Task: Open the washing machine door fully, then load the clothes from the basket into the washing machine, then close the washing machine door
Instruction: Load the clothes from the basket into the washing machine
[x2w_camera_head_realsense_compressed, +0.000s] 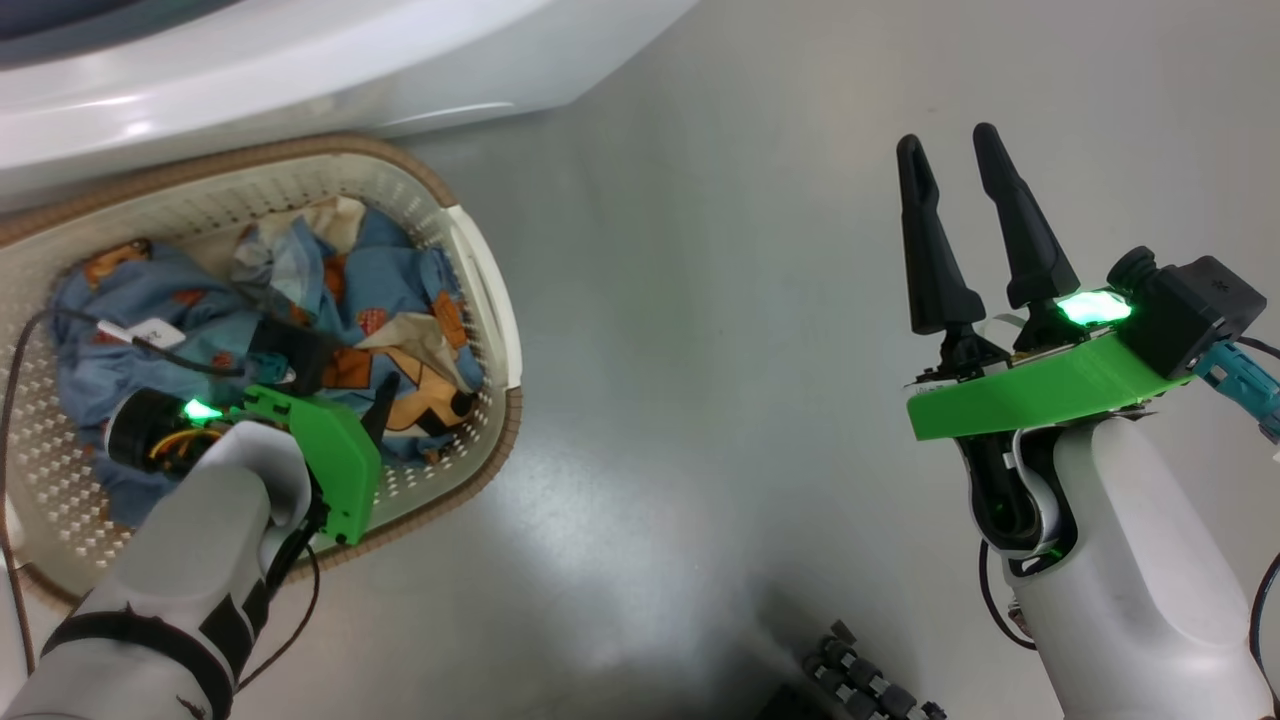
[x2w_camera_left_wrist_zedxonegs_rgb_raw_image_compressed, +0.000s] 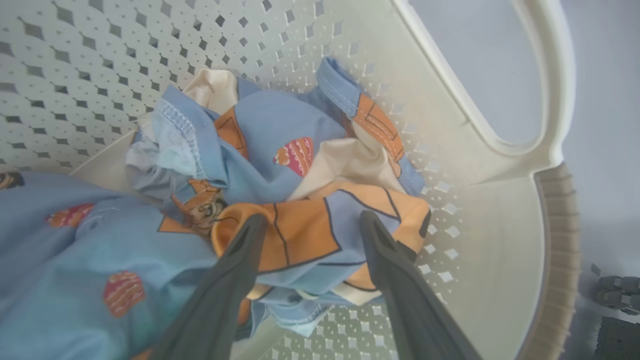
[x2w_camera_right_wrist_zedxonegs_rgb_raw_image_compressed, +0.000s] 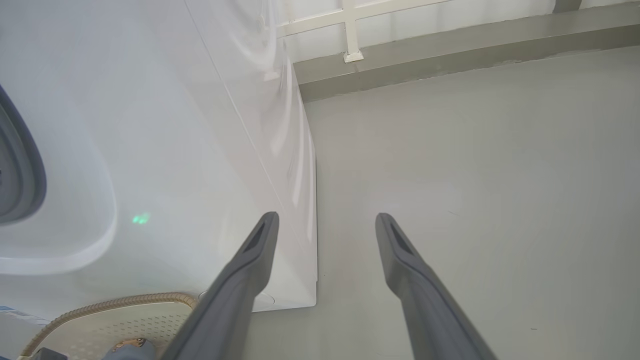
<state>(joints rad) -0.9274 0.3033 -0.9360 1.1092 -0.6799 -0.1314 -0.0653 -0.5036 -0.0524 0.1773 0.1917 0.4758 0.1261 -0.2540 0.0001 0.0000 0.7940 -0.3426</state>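
left gripper (x2w_camera_left_wrist_zedxonegs_rgb_raw_image_compressed: 312, 218) is mostly hidden behind its green mount (x2w_camera_head_realsense_compressed: 335, 450) in head view, with one dark finger (x2w_camera_head_realsense_compressed: 384, 402) poking out. wrist view has the fingers apart, straddling an orange-and-blue fold of the clothes (x2w_camera_left_wrist_zedxonegs_rgb_raw_image_compressed: 280, 120); can't tell if the tips press in. clothes sit crumpled in the basket (x2w_camera_head_realsense_compressed: 482, 270), near side of the pile blocked by the left forearm (x2w_camera_head_realsense_compressed: 190, 540), basket's left end cut off by the frame. head view crops the washing machine (x2w_camera_head_realsense_compressed: 300, 60) to a strip of glossy white front, basket rim right up against it. right wrist view catches a dark grey curve (x2w_camera_right_wrist_zedxonegs_rgb_raw_image_compressed: 17, 165) at the frame edge: ring or door, can't tell. right gripper (x2w_camera_head_realsense_compressed: 947, 140) fingers apart, nothing between them, over bare floor (x2w_camera_head_realsense_compressed: 700, 300), well apart from the basket. floor is smooth grey with soft glare; grey skirting ledge (x2w_camera_right_wrist_zedxonegs_rgb_raw_image_compressed: 450, 55) and white frame (x2w_camera_right_wrist_zedxonegs_rgb_raw_image_compressed: 350, 30) past the machine's corner. basket is cream perforated plastic with diamond holes, a brown woven-look rim and a loop handle. dark ridged part (x2w_camera_head_realsense_compressed: 860, 680) at head view's bottom edge, cut off, unidentifiable.
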